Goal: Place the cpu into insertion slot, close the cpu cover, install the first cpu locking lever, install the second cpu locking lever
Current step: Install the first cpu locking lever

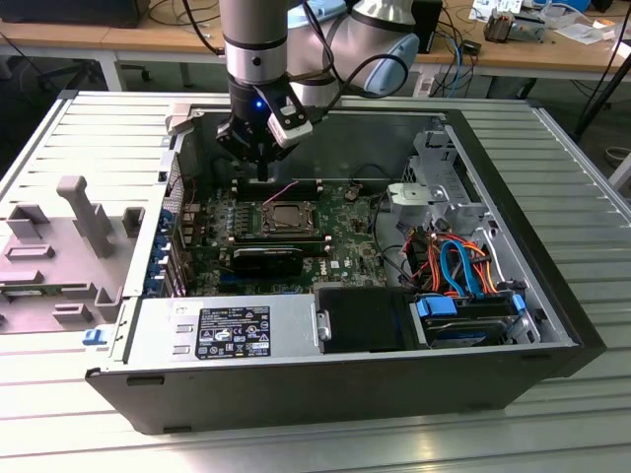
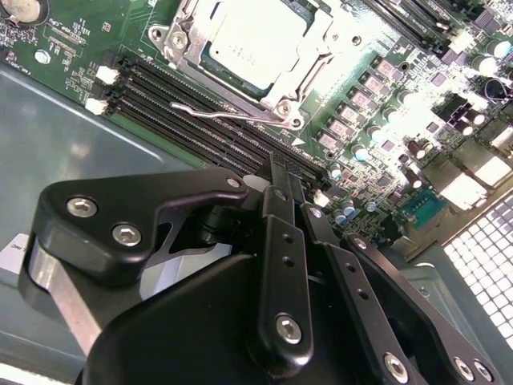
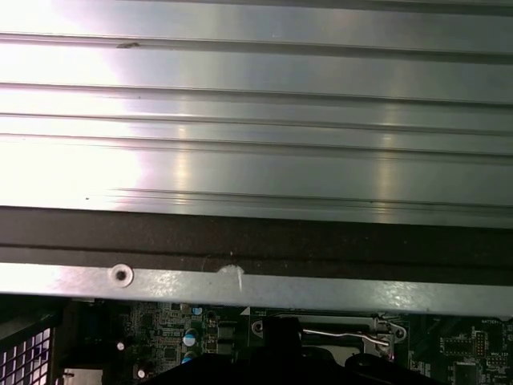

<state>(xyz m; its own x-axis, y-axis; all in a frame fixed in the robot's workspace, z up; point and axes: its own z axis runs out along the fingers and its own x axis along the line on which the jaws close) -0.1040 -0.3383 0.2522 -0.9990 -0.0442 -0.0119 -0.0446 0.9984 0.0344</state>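
Nearest the lens in the second wrist view, the gripper (image 2: pixel 279 180) had its fingers pressed together on nothing, poised beside the memory slots (image 2: pixel 200 104). The computer case (image 1: pixel 532 296) walled the work in. The cpu cover (image 2: pixel 309 36) lay shut over the cpu (image 2: pixel 252 32) in the insertion slot (image 1: pixel 287 219). One thin, springy locking lever (image 2: pixel 228 115) stood free, likely best pushed at its hooked end.
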